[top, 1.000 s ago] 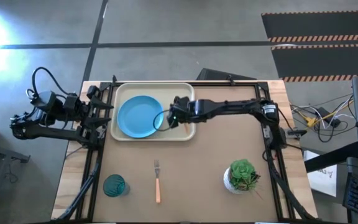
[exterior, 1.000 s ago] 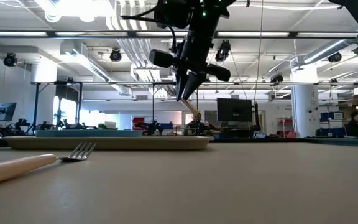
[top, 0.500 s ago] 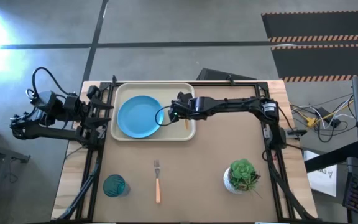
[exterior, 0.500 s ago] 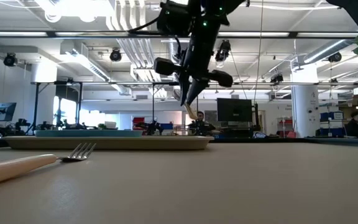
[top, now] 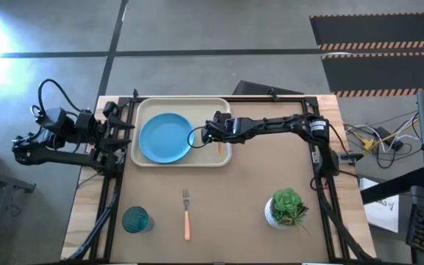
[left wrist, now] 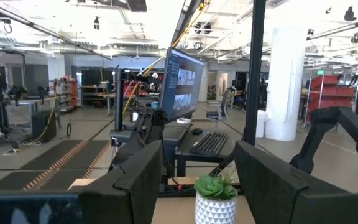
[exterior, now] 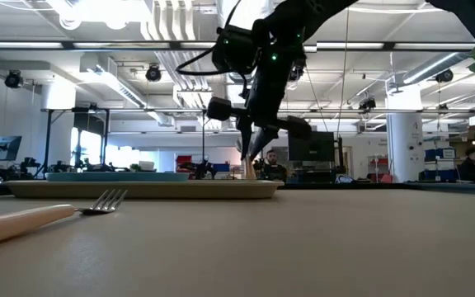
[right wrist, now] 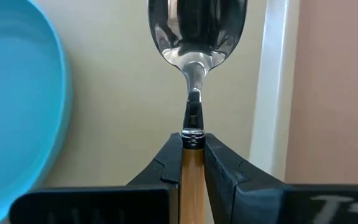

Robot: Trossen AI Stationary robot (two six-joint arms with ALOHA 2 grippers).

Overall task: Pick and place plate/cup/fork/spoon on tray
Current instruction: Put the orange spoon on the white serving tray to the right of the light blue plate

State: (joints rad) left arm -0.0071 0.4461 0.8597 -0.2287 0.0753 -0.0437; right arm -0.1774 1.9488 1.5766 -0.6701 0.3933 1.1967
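Spoon point(right wrist: 193, 74) first: your right gripper point(right wrist: 192, 163) has its fingers clamped on the orange handle, bowl pointing toward the back of the tray point(top: 219, 156), just beside the plate point(top: 165, 138) lying in it. Your left gripper point(left wrist: 194, 180) waits over the table's left edge, fingers apart. Fork point(top: 186, 214) and cup point(top: 135, 219) sit on the table point(top: 249, 221) left of the potted plant point(top: 286, 207).

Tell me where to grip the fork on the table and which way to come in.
Grip the fork mid-way along its orange handle, coming straight down from above. It lies flat with bare table on both sides, tines toward the tray, so the gripper's fingers should close across the handle's narrow width.
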